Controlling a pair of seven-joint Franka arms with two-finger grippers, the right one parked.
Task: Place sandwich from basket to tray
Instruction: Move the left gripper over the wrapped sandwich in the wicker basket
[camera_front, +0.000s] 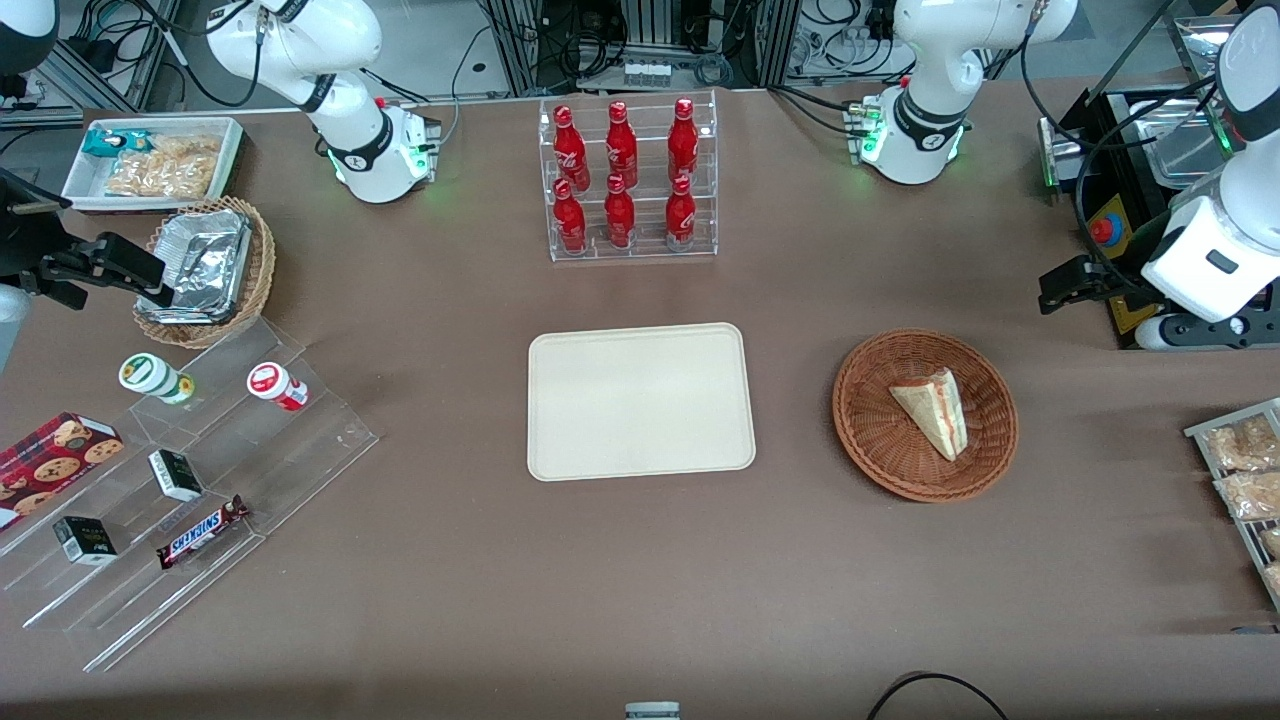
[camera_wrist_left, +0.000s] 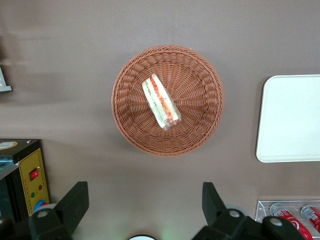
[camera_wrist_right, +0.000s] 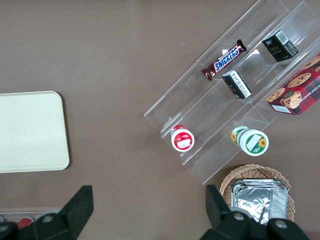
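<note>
Nearest the front camera, a Snickers bar and small dark boxes are laid out on clear acrylic steps toward the parked arm's end of the table, with two little jars set a bit farther up. Around mid-table, the tray is found sitting flat and bare, cream-beige, nothing on it. Beside it, toward the working arm's end, the basket is parked well apart from the tray, and the sandwich is seen lying inside it, roughly in the middle, its striped filling edge clearly shown in the wrist view. So the sandwich hasn't been lifted out yet.

A bit farther from the camera, the gripper is held up off the table near the basket, not touching it. In the wrist view its fingers are spread wide apart with nothing between them, and the basket is framed ahead of them.

Farther still, a clear rack of red bottles is stood upright, and a lighter wicker basket with a foil container is placed toward the parked arm's end.
</note>
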